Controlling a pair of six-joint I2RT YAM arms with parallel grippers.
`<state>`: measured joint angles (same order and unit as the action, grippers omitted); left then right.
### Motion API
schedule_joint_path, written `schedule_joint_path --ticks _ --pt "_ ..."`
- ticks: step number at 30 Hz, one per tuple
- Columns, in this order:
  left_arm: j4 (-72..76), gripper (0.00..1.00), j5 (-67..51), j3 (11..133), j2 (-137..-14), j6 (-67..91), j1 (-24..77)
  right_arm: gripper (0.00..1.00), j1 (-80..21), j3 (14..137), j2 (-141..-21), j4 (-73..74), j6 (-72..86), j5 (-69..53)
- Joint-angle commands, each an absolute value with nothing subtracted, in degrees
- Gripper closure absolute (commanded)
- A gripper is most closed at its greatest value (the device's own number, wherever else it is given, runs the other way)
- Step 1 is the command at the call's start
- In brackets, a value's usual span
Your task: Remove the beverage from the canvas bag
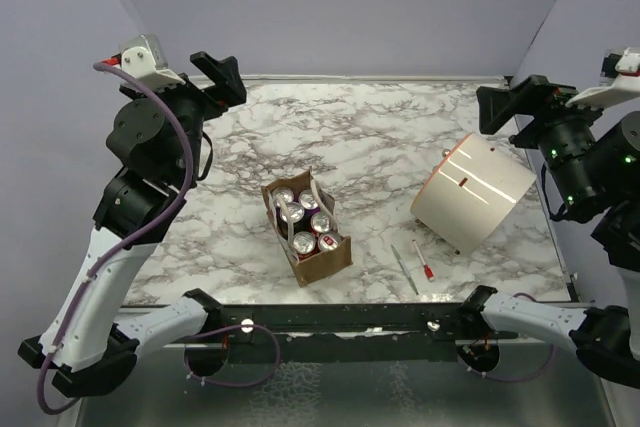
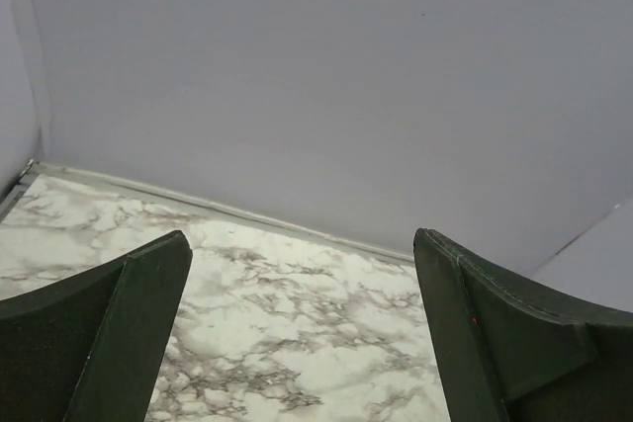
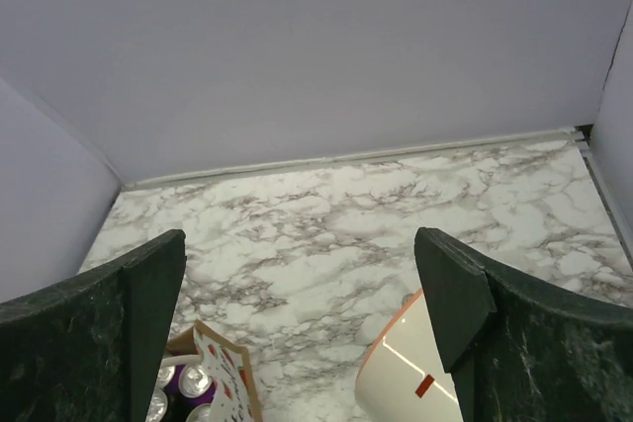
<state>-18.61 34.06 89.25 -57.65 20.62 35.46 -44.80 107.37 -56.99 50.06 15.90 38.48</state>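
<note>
The tan-brown canvas bag [image 1: 307, 230] stands on the marble table near the middle, its white rope handles lying across the top. Several beverage cans [image 1: 304, 219] stand upright inside it, silver tops showing. The right wrist view catches one corner of the canvas bag [image 3: 220, 375] and a few cans [image 3: 188, 384] at its bottom left. My left gripper [image 1: 222, 75] hangs open high over the table's far left, well away from the bag. Over the far right, my right gripper [image 1: 510, 104] is open too. Nothing sits between either pair of fingers.
A big cream cylinder with red lines [image 1: 473, 193] lies on its side to the right of the bag, also visible as the cream cylinder [image 3: 410, 373] in the right wrist view. Two pens [image 1: 414, 267] lie near the front edge. Purple walls close in the back and sides.
</note>
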Motion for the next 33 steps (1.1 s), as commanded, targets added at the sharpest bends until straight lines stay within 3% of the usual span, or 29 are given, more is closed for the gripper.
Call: schedule_joint_path --ticks 1,15,22,28,33 --pt "-21.99 0.01 27.03 86.85 -55.88 24.95 27.55 0.01 -39.91 106.42 -59.3 52.95 16.62 30.83" --pt "-34.66 0.01 4.22 82.4 -53.1 31.02 7.97 0.01 -28.03 92.08 -61.72 48.28 18.71 6.1" --pt "-36.74 0.01 -6.03 75.25 -50.08 36.12 4.93 0.01 -26.02 89.15 -66.72 46.89 19.9 -9.43" --pt "-45.36 0.01 -14.03 72.56 -50.66 37.08 4.12 0.01 -26.59 79.02 -67.77 37.65 24.35 -30.89" --pt "-44.61 0.01 -27.09 64.14 -48.24 41.28 3.92 0.01 -28.55 76.15 -70.13 35.12 24.26 -39.19"
